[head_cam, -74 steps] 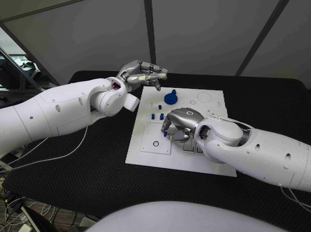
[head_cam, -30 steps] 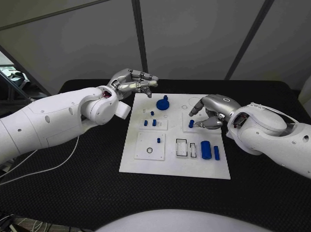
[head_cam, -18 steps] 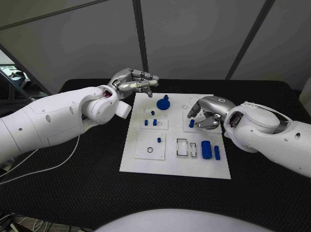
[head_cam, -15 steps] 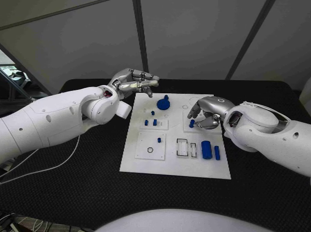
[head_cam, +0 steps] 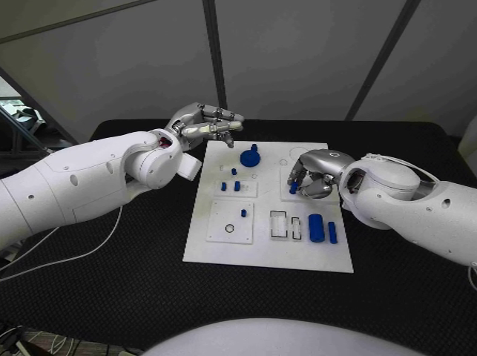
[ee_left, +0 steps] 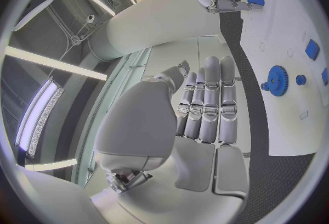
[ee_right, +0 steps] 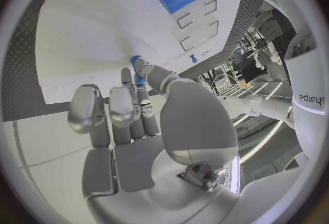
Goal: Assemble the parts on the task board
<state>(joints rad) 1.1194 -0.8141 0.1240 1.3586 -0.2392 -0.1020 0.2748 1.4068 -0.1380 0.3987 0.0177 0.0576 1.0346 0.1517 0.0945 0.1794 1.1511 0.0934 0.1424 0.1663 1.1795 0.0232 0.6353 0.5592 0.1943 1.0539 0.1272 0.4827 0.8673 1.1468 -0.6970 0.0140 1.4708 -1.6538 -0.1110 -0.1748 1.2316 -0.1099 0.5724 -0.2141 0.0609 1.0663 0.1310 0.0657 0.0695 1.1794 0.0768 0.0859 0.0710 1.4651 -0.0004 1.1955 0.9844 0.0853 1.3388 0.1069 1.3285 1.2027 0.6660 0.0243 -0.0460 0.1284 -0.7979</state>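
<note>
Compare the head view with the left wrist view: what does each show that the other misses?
Head view: the whole board to its near edge, and the left arm. Left wrist view: the left robot hand from the palm side, fingers straight, holding nothing. Both: the gear and the right robot hand pinching a peg at the board.

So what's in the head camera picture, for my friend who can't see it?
The robot's right hand pinches a small blue part over the white task board, where more blue parts lie. Its left hand is held out nearly straight and empty beyond the board's far corner.
</note>
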